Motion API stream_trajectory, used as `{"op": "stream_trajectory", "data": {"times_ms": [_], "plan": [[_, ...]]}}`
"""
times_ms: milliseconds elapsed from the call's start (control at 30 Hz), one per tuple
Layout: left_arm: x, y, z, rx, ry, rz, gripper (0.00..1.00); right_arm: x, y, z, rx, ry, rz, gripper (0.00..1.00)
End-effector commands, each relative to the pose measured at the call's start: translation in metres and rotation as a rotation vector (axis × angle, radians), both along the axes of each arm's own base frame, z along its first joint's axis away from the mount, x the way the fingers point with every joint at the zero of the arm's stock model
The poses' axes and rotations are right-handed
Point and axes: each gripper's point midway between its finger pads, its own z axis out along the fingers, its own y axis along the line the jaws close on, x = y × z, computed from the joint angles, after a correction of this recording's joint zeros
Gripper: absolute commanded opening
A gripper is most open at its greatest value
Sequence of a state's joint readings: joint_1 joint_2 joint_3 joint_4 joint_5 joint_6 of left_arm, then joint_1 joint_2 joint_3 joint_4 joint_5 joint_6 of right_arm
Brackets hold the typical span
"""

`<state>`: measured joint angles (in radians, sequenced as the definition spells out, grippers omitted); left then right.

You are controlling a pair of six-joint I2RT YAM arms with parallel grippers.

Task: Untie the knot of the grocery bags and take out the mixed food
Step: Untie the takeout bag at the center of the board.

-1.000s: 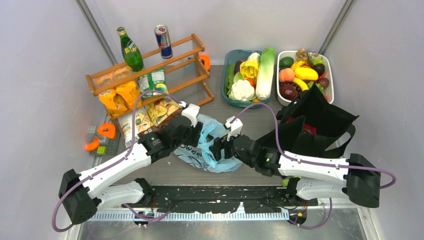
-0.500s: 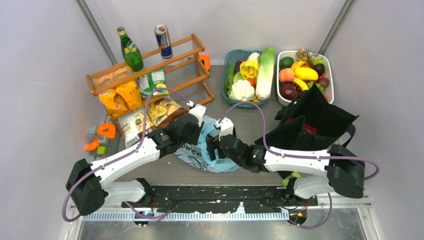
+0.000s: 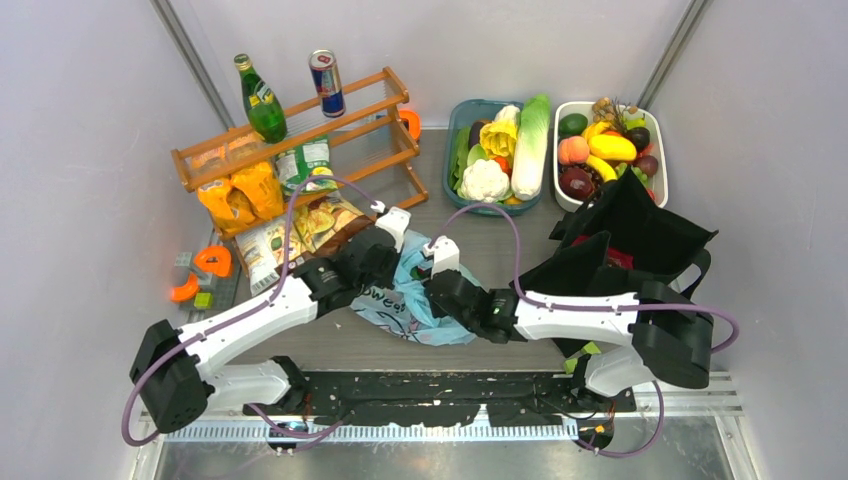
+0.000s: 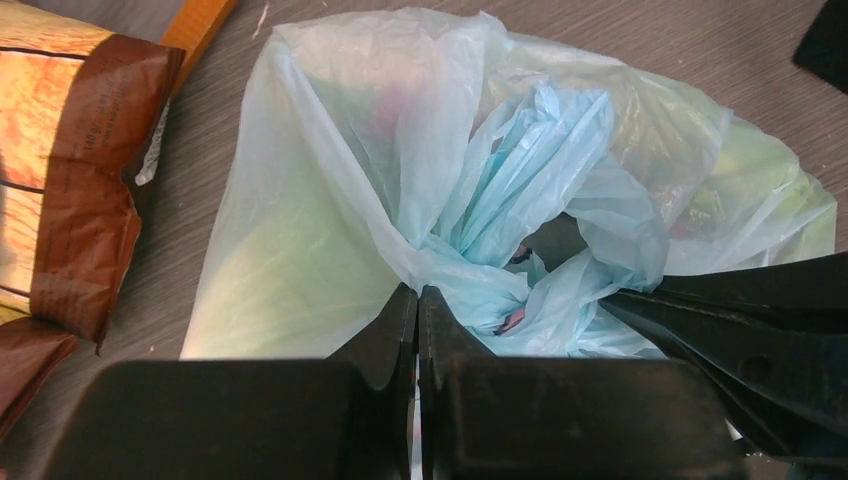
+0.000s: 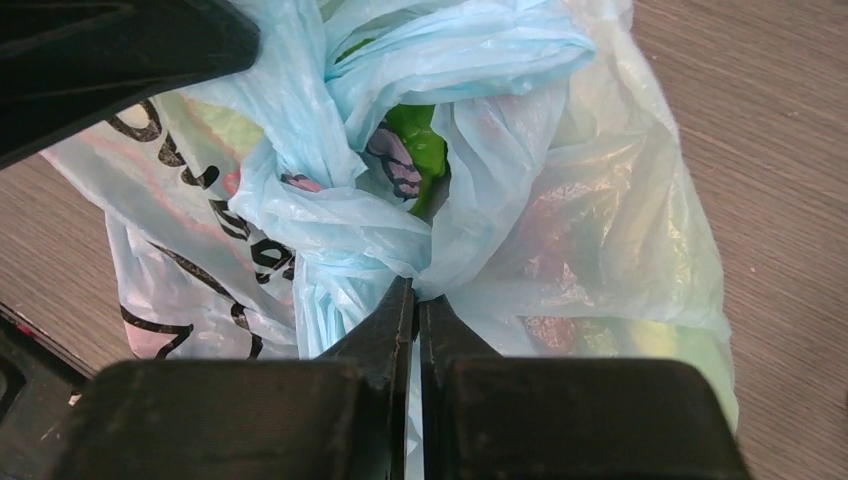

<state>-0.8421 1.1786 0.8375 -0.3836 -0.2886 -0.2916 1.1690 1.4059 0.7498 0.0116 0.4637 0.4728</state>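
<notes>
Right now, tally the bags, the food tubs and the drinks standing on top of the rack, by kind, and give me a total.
Bags: 2, blue plastic bag and black tote
Tubs: 2, vegetable tub and fruit tub
Drinks: 2, green bottle and can
Total: 6

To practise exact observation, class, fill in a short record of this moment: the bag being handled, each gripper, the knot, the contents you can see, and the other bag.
bag in work: light-blue bag, lying on the table between the arms
left arm: left gripper, fingers shut on the bag's plastic beside the knot
right arm: right gripper, fingers shut on the plastic too
knot state: not yet undone
contents seen: something green through a gap
other bag: black tote, open, to the right
</notes>
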Motion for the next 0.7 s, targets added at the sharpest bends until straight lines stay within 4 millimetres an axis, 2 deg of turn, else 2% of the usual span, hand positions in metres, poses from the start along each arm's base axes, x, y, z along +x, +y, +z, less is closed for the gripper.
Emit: {"op": "stream_trajectory", "data": {"times_ms": [0,133,267,333,433,567,667], "plan": [[0.013,0.01,0.03,-0.056,-0.107,0.074,0.0,0.02,-0.004,0.027,0.021,-0.071,-0.068,0.05],[0.021,0.038,0.033,-0.048,-0.121,0.198,0.0,0.035,-0.028,0.03,0.028,-0.082,-0.125,0.05],[0.025,0.071,0.026,-0.052,-0.103,0.307,0.0,0.051,-0.066,0.023,0.031,-0.065,-0.207,0.05],[0.024,0.079,0.028,-0.068,-0.116,0.327,0.0,0.056,-0.083,0.017,0.028,-0.057,-0.237,0.05],[0.022,0.084,0.032,-0.094,-0.133,0.332,0.0,0.06,-0.099,0.013,0.024,-0.056,-0.265,0.05],[0.021,0.082,0.035,-0.11,-0.139,0.313,0.0,0.062,-0.102,0.011,0.031,-0.05,-0.261,0.05],[0.018,0.066,0.045,-0.136,-0.146,0.207,0.0,0.062,-0.096,0.016,0.059,-0.055,-0.234,0.05]]}}
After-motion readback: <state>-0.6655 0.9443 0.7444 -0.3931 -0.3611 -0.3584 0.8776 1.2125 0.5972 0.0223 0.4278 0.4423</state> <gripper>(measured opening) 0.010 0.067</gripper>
